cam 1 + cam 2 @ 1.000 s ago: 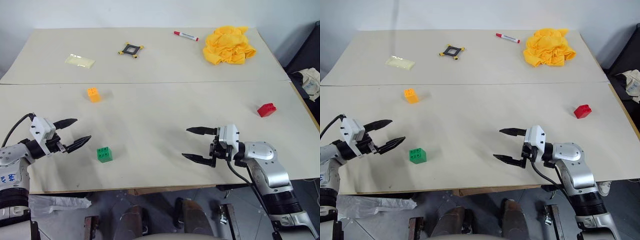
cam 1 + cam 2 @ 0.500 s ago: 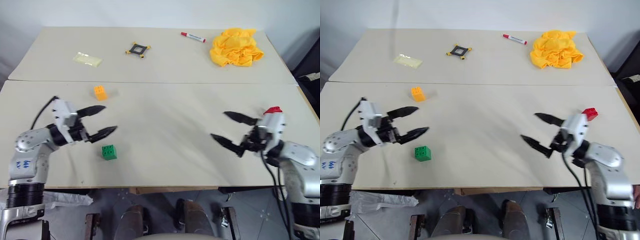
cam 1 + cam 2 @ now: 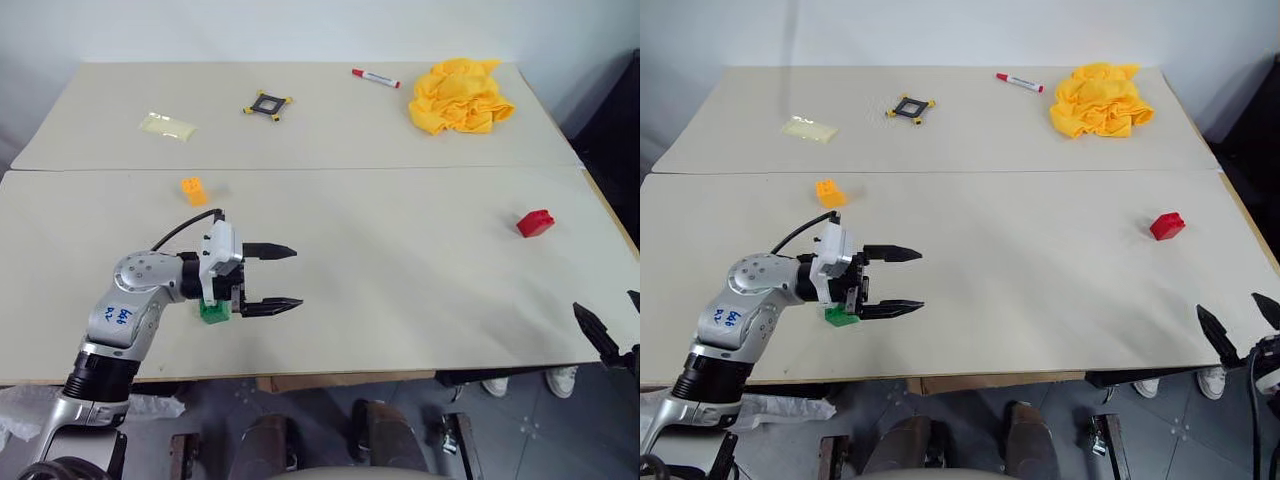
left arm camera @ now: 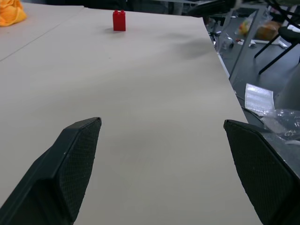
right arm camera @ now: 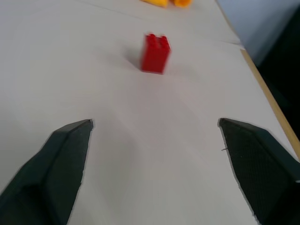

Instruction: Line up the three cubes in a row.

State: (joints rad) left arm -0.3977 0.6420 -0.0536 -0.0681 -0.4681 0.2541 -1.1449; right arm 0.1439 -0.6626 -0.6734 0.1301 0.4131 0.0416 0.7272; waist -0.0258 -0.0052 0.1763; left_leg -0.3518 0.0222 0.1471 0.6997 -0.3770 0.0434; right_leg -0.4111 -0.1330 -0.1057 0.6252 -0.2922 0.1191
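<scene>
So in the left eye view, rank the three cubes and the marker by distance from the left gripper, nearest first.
1. Green cube: right beside the left gripper, partly hidden behind its wrist.
2. Orange cube: farther back on the table, on the robot's left.
3. Red cube: far across on the robot's right.
4. Marker: at the table's back edge; too close to call against the red cube.

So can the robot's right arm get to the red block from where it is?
Probably yes. The right tool is open at the table's near edge, facing the red block, with only bare table between them.
</scene>
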